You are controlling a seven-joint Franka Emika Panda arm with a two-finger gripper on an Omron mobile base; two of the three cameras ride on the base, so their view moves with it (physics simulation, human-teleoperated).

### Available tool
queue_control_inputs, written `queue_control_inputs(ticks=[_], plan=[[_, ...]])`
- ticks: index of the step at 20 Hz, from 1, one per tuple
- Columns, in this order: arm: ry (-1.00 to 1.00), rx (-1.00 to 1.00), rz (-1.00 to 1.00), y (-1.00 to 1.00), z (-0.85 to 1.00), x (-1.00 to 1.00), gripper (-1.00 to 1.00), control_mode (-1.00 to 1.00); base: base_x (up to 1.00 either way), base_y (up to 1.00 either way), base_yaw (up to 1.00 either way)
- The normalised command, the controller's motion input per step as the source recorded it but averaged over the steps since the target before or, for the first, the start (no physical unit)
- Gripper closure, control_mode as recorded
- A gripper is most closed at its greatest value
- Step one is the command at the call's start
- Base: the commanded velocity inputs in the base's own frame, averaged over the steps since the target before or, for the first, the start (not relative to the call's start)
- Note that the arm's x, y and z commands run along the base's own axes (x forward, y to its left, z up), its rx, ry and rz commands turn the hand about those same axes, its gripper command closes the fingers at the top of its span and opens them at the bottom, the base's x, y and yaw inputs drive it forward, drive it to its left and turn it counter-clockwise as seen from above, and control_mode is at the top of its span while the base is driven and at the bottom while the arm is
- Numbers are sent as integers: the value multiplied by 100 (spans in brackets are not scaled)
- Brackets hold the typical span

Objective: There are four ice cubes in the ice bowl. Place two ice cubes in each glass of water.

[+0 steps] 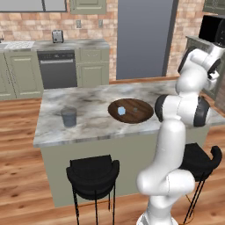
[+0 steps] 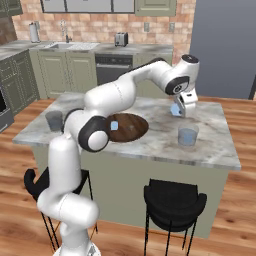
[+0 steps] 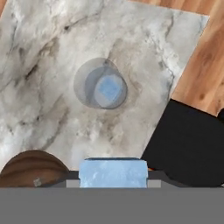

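Between the jaws (image 3: 113, 173) sits a gripped ice cube (image 3: 113, 173), held above the marble bench (image 3: 52, 65), with a glass of water (image 3: 100, 83) holding another cube just ahead; no writing is readable.
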Motion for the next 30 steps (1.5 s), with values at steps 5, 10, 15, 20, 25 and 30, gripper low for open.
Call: queue_control_inputs(ticks=[5,10,15,20,25,30], plan=[[0,0,0,-32,-12,46,100,-100,0,0,0],[0,-10,1,-8,-30,53,100,-100,0,0,0],[0,-14,1,-6,-45,51,100,-100,0,0,0],[0,-7,1,-10,-29,42,100,-100,0,0,0],[4,-1,0,-14,-12,32,100,-100,0,0,0],[6,0,3,-30,-29,31,100,-100,0,0,0]])
